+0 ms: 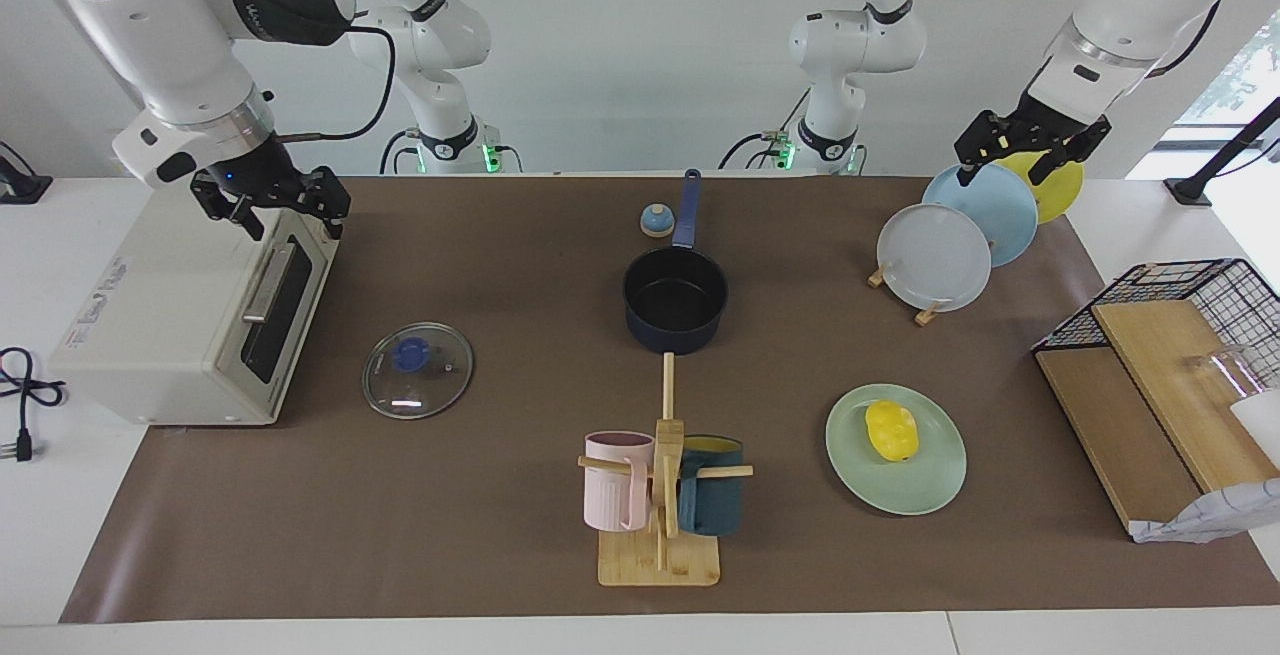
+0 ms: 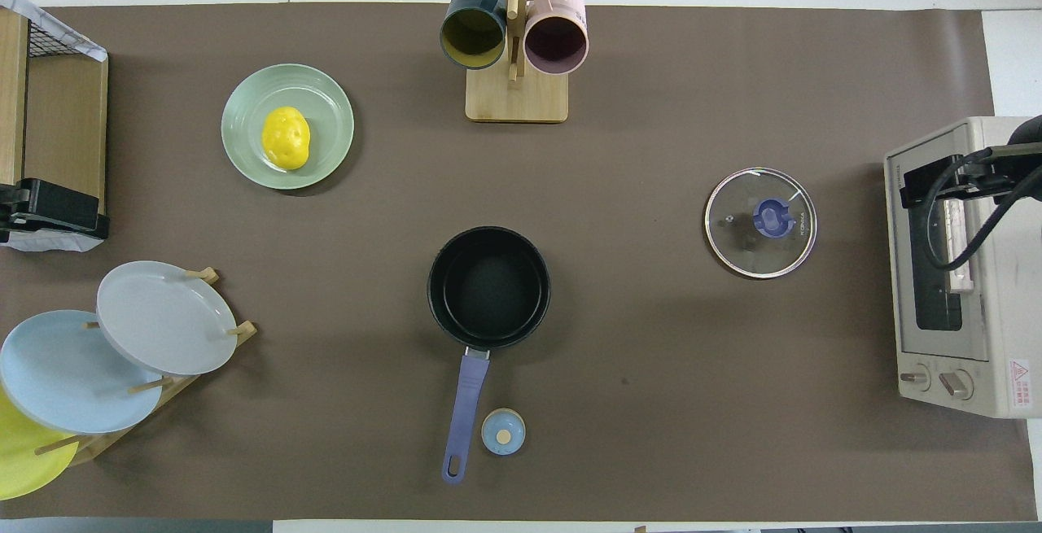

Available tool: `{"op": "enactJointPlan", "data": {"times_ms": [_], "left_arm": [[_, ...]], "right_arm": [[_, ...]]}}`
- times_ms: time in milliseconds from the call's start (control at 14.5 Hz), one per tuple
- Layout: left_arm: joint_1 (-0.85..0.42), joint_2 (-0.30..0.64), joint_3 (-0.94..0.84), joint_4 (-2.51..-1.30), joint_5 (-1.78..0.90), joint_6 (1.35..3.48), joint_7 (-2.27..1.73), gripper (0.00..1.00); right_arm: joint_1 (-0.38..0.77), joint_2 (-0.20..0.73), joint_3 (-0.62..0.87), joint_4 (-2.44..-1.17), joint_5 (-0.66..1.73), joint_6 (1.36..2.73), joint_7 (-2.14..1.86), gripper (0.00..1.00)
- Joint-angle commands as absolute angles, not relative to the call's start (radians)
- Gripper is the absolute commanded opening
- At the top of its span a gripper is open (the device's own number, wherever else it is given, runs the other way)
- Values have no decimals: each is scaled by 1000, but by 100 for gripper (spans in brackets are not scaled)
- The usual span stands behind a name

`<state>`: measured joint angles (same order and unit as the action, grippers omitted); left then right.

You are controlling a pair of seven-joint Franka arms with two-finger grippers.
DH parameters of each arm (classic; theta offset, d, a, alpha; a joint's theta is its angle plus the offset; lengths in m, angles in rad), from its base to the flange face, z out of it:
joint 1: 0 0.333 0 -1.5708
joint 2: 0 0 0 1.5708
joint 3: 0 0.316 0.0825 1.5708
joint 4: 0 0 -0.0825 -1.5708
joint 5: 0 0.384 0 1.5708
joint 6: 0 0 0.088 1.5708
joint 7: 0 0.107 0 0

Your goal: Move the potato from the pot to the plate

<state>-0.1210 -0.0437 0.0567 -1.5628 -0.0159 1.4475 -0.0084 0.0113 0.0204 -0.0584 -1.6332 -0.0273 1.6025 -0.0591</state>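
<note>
The yellow potato [image 1: 891, 430] lies on the mint-green plate [image 1: 930, 487], toward the left arm's end of the table; both also show in the overhead view, potato [image 2: 286, 137] and plate [image 2: 327, 110]. The navy pot [image 1: 675, 293] stands mid-table with nothing in its black inside [image 2: 488, 289], its blue handle [image 2: 466, 411] pointing toward the robots. My left gripper [image 1: 1008, 173] is open and empty, raised over the rack of upright plates. My right gripper [image 1: 292, 223] is open and empty, raised over the toaster oven.
A glass lid [image 1: 417, 370] lies between the pot and the toaster oven [image 1: 170, 325]. A mug tree [image 1: 660, 495] with a pink and a teal mug stands farther from the robots than the pot. The plate rack [image 1: 935, 257], a wire-and-wood shelf [image 1: 1170, 375] and a small blue knob [image 1: 656, 220] are also there.
</note>
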Motion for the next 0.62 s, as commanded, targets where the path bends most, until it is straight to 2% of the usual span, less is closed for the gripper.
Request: {"op": "enactJointPlan", "data": {"times_ms": [0, 69, 552], "left_arm": [[-120, -93, 48, -1669, 2, 1552, -14, 100], [-121, -101, 48, -1699, 2, 1571, -14, 100], [-124, -103, 48, -1692, 2, 1562, -14, 100]], "right_arm": [[5, 23, -54, -1624, -23, 1583, -46, 100], [5, 23, -54, -1624, -21, 1583, -45, 100], [5, 23, -52, -1624, -21, 1583, -46, 100]]}}
